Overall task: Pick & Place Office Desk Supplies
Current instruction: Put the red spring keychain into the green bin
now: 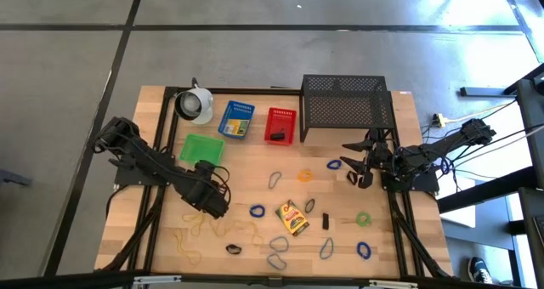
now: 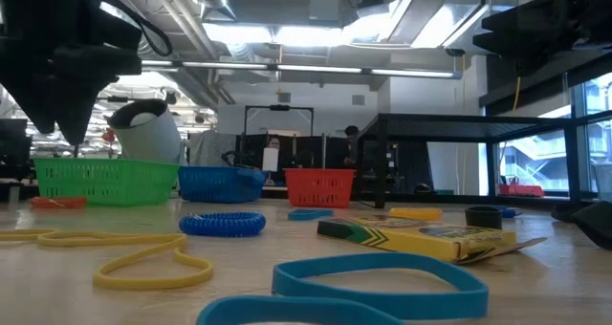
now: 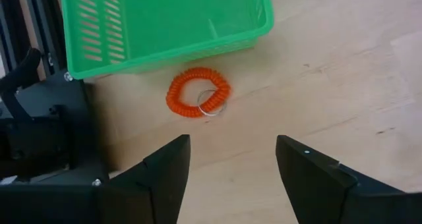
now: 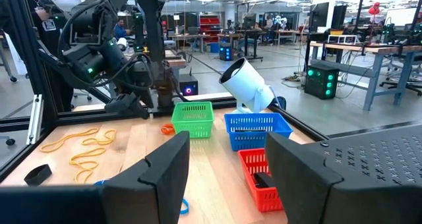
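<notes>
My left gripper (image 3: 232,148) stands open above the bare wood, pointing steeply down near the table's left side (image 1: 208,194). Just beyond its fingertips an orange coil band with a metal ring (image 3: 198,92) lies flat beside the green basket (image 3: 165,26). Nothing is between the fingers. My right gripper (image 4: 227,158) waits open and level at the right edge (image 1: 359,166), beside the black rack. A yellow-green crayon box (image 1: 293,217) lies flat mid-table, with blue (image 1: 257,211), green (image 1: 363,218) and yellow (image 1: 191,234) bands scattered around it.
Along the far side stand a white cup-like object (image 1: 195,104), a blue basket (image 1: 236,120), a red basket (image 1: 280,125) and a black wire-mesh rack (image 1: 344,106). Small dark clips (image 1: 310,206) lie among the bands. Bare wood shows between the green basket and the crayon box.
</notes>
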Available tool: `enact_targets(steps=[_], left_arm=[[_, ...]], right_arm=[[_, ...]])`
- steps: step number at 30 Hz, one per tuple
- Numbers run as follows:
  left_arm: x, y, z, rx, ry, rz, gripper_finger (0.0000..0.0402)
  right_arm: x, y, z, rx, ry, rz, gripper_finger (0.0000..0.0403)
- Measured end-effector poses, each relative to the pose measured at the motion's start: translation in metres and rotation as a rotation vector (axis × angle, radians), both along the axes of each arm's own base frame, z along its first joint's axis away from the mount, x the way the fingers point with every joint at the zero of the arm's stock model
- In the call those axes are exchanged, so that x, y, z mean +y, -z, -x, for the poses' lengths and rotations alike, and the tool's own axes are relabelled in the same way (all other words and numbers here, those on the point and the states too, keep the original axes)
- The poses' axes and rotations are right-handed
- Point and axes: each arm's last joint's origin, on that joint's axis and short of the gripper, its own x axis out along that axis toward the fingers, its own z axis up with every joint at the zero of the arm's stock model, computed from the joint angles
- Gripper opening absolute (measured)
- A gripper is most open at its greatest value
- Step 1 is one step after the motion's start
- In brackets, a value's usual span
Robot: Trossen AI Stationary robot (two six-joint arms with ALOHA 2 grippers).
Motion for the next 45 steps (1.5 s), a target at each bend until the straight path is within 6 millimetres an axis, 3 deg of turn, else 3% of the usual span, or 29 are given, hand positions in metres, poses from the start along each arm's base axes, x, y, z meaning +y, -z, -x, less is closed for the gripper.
enact_targets(steps=[7, 14, 26, 41, 45], left_arm=[[0.001, 0.003, 0.0, 0.015, 0.026, 0.006, 0.0219], [0.002, 0.041, 0.013, -0.002, 0.031, 0.066, 0.0219], [0.02, 0.066, 0.022, -0.001, 0.008, 0.048, 0.0219], [0.029, 0.058, 0.02, -0.071, 0.08, 0.006, 0.0219], [0.034, 0.066, 0.024, -0.049, 0.059, 0.04, 0.0219]], right_arm=[[0.0, 0.0, 0.0, 0.0, 0.0, 0.0, 0.0201], [0.0, 0.0, 0.0, 0.0, 0.0, 0.0, 0.0201], [0.0, 0.0, 0.0, 0.0, 0.0, 0.0, 0.0201], [0.0, 0.0, 0.0, 0.0, 0.0, 0.0, 0.0201], [0.0, 0.0, 0.0, 0.0, 0.0, 0.0, 0.0201]])
